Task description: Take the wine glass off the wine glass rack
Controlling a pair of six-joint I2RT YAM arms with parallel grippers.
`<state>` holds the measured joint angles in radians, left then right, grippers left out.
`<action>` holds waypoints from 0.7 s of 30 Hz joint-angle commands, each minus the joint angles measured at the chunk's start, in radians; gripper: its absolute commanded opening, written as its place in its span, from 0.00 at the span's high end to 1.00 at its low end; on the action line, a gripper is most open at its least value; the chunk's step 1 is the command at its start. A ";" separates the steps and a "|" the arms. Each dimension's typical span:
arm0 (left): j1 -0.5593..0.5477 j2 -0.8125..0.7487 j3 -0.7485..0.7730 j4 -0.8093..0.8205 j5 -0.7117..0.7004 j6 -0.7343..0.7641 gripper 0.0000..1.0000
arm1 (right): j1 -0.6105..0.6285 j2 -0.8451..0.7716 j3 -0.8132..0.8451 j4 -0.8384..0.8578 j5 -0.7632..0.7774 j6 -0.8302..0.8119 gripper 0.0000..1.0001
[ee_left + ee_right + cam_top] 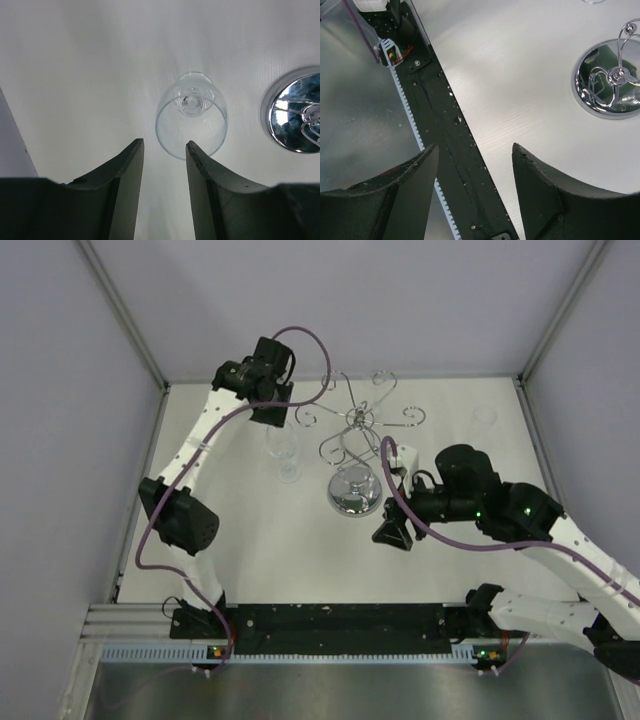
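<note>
The wine glass [286,452] is clear and stands apart from the rack on the white table, to its left. In the left wrist view I look down into its bowl [191,122]. The wine glass rack [358,422] is chrome wire with curled arms on a mirrored round base [354,493]; the base also shows in the left wrist view [295,112] and the right wrist view [607,80]. My left gripper [272,418] hovers above the glass, open and empty, with the glass just beyond its fingertips [164,142]. My right gripper [392,533] is open and empty, right of the base [475,146].
A second faint clear glass [486,415] sits at the table's far right. Grey walls close in the table on the left, back and right. The black base rail [330,618] runs along the near edge and shows in the right wrist view [445,125].
</note>
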<state>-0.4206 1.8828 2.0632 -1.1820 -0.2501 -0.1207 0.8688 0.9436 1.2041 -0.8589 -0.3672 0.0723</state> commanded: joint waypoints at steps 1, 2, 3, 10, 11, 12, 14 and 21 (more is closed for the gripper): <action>-0.003 -0.092 0.046 0.012 0.017 -0.004 0.54 | 0.006 0.003 0.040 0.040 0.016 0.033 0.39; -0.003 -0.103 0.046 0.009 0.015 -0.004 0.54 | 0.006 0.001 0.048 0.040 0.033 0.041 0.39; -0.003 -0.114 0.044 0.010 0.011 -0.007 0.54 | 0.006 -0.002 0.058 0.041 0.056 0.052 0.39; -0.003 -0.272 -0.060 0.091 0.012 -0.036 0.53 | -0.010 0.017 0.216 0.038 0.259 0.168 0.37; -0.003 -0.299 -0.093 0.114 0.017 -0.043 0.53 | -0.016 0.018 0.241 0.038 0.287 0.185 0.37; -0.003 -0.333 -0.125 0.133 0.026 -0.049 0.52 | -0.025 0.020 0.270 0.041 0.322 0.198 0.37; -0.003 -0.390 -0.178 0.171 0.046 -0.065 0.52 | -0.051 0.027 0.317 0.046 0.385 0.225 0.36; -0.001 -0.591 -0.400 0.301 0.161 -0.109 0.49 | -0.192 0.150 0.481 0.067 0.370 0.256 0.33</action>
<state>-0.4206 1.3766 1.7435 -1.0065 -0.1776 -0.1890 0.7208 1.0092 1.5936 -0.8356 -0.0246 0.2932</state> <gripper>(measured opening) 0.500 0.667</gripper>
